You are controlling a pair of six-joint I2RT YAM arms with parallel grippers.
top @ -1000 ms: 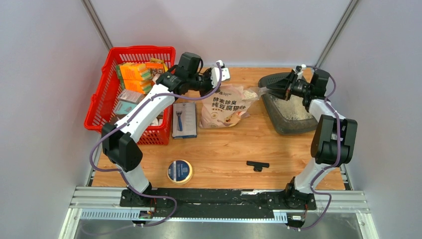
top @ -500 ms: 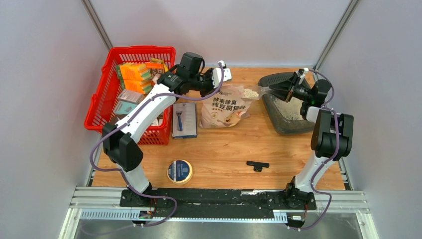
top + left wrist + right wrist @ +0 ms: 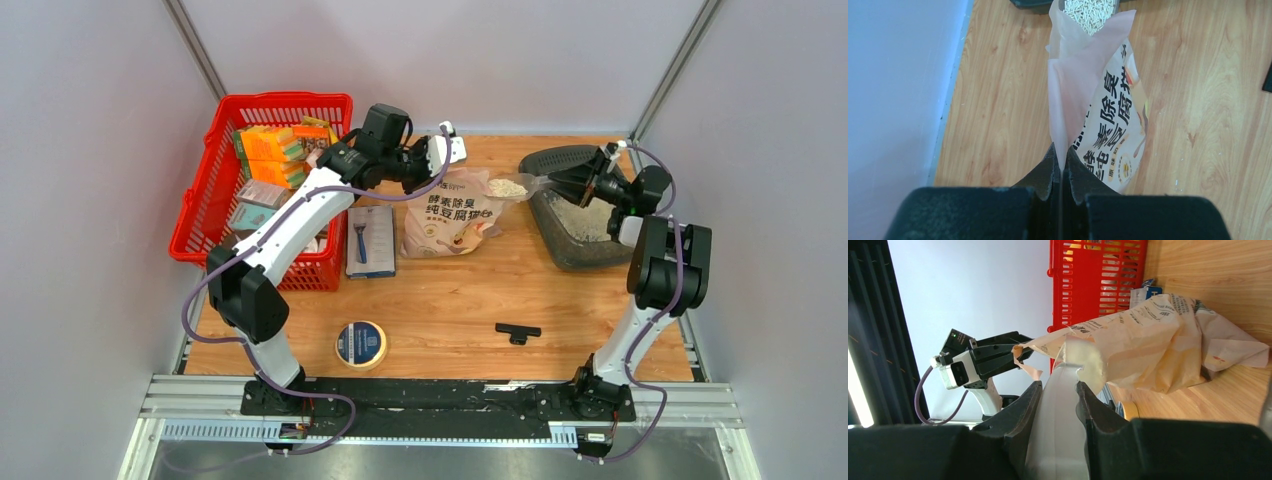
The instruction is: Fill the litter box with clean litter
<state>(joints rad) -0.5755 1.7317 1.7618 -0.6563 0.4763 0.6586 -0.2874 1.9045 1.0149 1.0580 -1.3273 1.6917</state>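
- Left gripper pinched shut on bag tail.
- Right gripper clamps a clear piece; scoop or bag lip, cannot tell.
- Litter heaped at bag mouth, just beside box.
- Step: transfer. Next, likely: carry the load over the rim and tip.

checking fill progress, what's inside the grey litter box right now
A patch of pale litter lies inside the litter box, with dark plastic showing toward the near end. The right gripper hangs over the far end, so what lies under it cannot be seen.
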